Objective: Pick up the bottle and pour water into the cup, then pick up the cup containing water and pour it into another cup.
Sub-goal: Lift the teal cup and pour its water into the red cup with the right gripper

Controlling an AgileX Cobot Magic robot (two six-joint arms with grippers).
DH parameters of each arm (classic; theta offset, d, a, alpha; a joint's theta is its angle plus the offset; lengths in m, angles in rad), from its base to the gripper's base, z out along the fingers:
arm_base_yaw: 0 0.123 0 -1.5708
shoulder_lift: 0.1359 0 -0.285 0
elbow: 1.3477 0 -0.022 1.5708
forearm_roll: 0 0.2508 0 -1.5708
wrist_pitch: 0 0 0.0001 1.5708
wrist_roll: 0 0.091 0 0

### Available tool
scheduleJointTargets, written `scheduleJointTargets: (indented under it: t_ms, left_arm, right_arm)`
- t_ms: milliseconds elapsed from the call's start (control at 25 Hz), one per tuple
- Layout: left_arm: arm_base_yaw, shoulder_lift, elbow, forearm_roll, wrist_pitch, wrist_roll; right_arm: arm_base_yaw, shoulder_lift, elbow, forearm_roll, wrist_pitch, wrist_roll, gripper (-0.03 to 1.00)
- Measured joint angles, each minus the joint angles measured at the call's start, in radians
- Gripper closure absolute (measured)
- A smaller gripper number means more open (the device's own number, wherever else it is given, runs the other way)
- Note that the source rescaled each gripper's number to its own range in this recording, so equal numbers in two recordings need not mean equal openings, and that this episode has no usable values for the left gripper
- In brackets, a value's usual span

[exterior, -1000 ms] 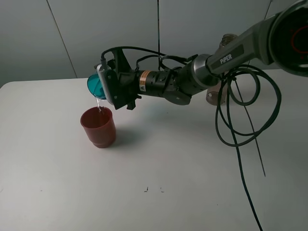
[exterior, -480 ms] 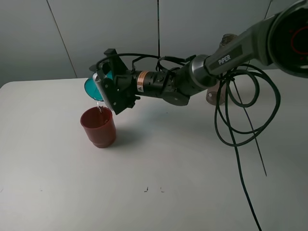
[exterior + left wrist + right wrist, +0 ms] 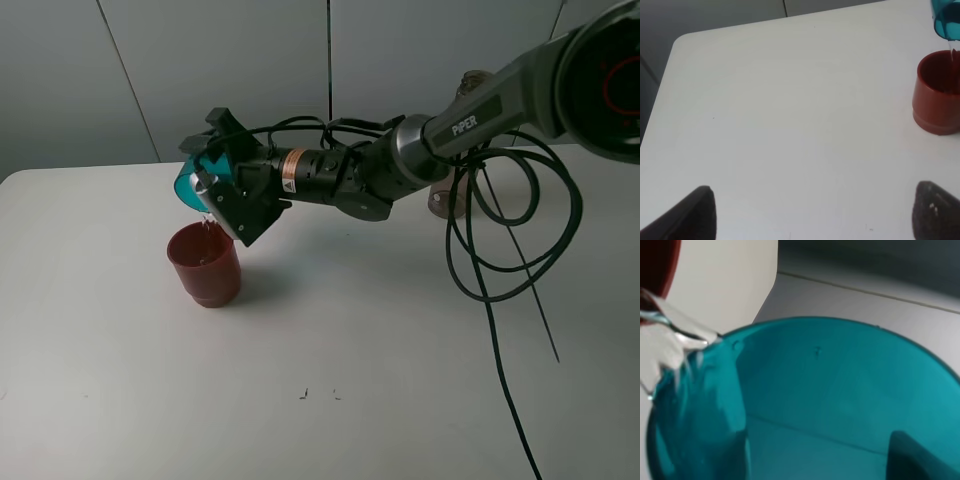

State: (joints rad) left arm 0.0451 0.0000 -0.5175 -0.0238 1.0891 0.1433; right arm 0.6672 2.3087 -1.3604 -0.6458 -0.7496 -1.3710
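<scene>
My right gripper (image 3: 218,188) reaches across to the left and is shut on the teal-blue cup (image 3: 188,184). It holds the cup tipped steeply, rim down, just above the red-brown cup (image 3: 205,265). A thin stream of water (image 3: 207,220) falls from the teal rim into the red-brown cup. In the right wrist view the teal cup (image 3: 830,390) fills the frame, with water (image 3: 665,330) at its lip and the red-brown cup's edge (image 3: 657,265) beyond. The left wrist view shows the red-brown cup (image 3: 937,92) and the teal cup's rim (image 3: 946,20). My left gripper (image 3: 815,215) is open and empty. The bottle (image 3: 443,197) stands behind the right arm, mostly hidden.
The white table (image 3: 320,380) carries only the cups and the bottle. Black cables (image 3: 500,250) hang from the right arm over the table's right side. The table's rounded far-left corner (image 3: 682,42) shows in the left wrist view.
My right wrist has rolled further, tipping the teal cup more steeply over the red-brown cup. The water keeps running. The red-brown cup has not moved.
</scene>
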Motion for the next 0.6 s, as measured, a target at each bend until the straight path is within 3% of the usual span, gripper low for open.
scheduleJointTargets:
  t_ms: [600]
  left_arm:
    - [0.000, 0.000, 0.000, 0.000, 0.000, 0.000]
  right_arm:
    - [0.024, 0.000, 0.000, -0.046, -0.022, -0.061, 0.93]
